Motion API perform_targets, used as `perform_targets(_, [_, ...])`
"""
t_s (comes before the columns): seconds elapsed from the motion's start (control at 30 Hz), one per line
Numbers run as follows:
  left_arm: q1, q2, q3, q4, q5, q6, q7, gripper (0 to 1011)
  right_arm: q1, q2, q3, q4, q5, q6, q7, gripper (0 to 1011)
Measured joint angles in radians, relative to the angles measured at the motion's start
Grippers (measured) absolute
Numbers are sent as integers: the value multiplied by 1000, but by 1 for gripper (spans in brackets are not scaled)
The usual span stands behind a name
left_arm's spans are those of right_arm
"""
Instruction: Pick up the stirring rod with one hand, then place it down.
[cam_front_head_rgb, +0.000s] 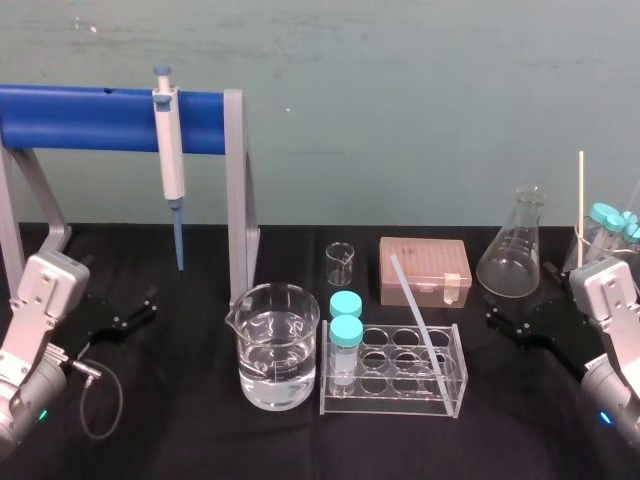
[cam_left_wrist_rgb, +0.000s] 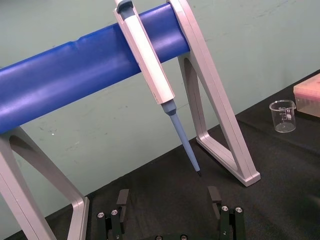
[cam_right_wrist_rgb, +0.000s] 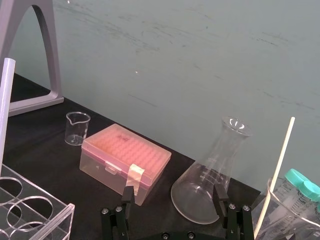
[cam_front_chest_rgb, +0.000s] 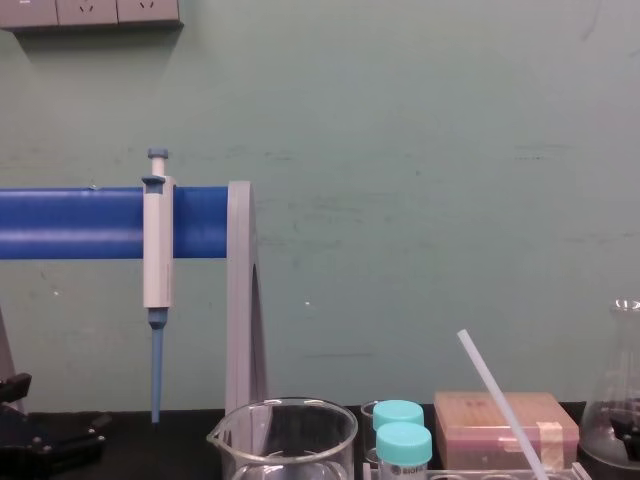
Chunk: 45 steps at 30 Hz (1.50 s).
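Here, one stirring rod (cam_front_head_rgb: 416, 310) (leaning), one pipette (cam_front_head_rgb: 171, 150)

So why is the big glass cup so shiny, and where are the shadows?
Head view: light glints on the big beaker rim and flask; the black table hides shadows, and the open left gripper and right gripper nearly melt into it. Right wrist view: bright glint on the flask mouth.

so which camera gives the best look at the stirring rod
The head view: the stirring rod shows end to end there, leaning in the clear rack. The chest view has its upper part from the side, with the lower end cut off. The right wrist view catches a stretch of it at the picture's edge.
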Motion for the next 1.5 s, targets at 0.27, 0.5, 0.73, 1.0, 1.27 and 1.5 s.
perform_targets(0.27, [0,0,0,0,0,0,0,1000,0,0,0,0,0,0,0,1003])
perform_targets(0.5, [0,0,0,0,0,0,0,1000,0,0,0,0,0,0,0,1003])
perform_targets(0.73, [0,0,0,0,0,0,0,1000,0,0,0,0,0,0,0,1003])
perform_targets(1.0, [0,0,0,0,0,0,0,1000,0,0,0,0,0,0,0,1003])
perform_targets(1.27, [0,0,0,0,0,0,0,1000,3,-5,8,4,-6,0,1,1003])
perform_targets(1.5, [0,0,0,0,0,0,0,1000,24,-15,51,-9,27,-2,42,1003])
